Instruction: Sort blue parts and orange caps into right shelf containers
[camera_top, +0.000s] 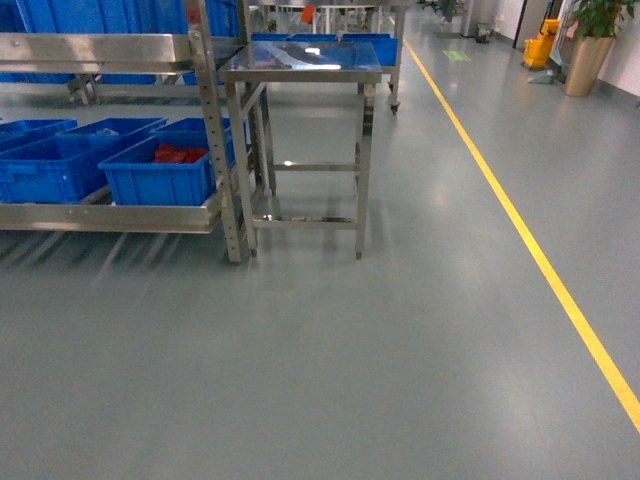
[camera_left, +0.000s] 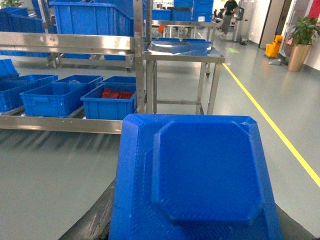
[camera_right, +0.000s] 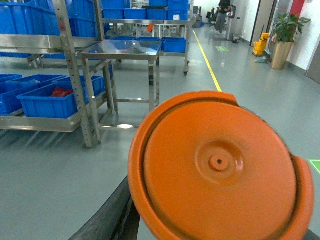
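Step in hand: transport; shelf (camera_top: 120, 215) is being approached.
Left end effector: blue part (camera_left: 200, 175) is being carried; grip itself hidden.
Right end effector: orange cap (camera_right: 220, 165) is being carried likewise.
Crates (camera_top: 160, 170): sitting on lower shelf, ahead-left.
Next: closer approach, then placing, is being judged necessary.

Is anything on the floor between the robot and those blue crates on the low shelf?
Nothing visible blocks the way: bare grey floor runs up to the shelf rack holding the blue crates. A steel table stands just right of the rack, beside the path, not across it.
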